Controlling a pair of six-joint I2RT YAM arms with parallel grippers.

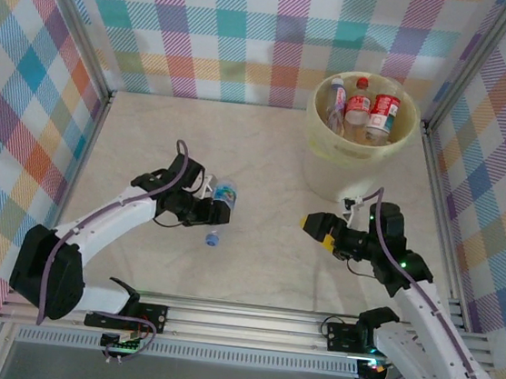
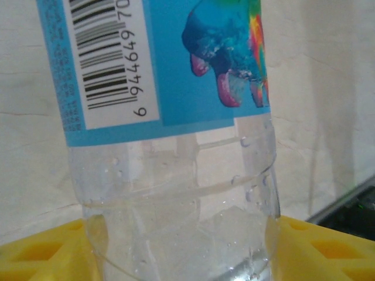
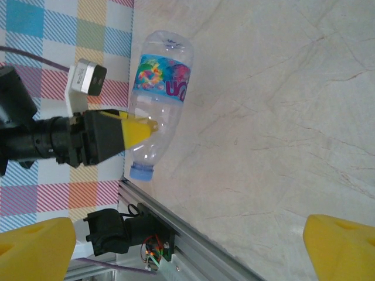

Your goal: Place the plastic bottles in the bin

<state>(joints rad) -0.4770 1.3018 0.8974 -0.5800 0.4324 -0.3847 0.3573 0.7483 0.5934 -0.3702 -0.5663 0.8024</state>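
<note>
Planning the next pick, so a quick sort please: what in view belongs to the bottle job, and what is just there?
Job: blue-label bottle, with the left tool around it; bin, with three bottles inside; right tool, open.
Just there: plaid walls; metal rail; table.

The left arm (image 1: 108, 219) and right arm (image 1: 425, 323) are white shells linked by black joints. A grey-purple cable (image 1: 180, 158) loops along the left arm to the wrist. Behind the left gripper (image 1: 217, 209), whose fingers (image 3: 138, 132) are yellow wedges, sits a black body carrying a white camera block (image 3: 82, 88). The right gripper (image 1: 318, 233) has matching yellow fingers (image 3: 340, 249), with small green lights (image 1: 402, 262) behind them.
</note>
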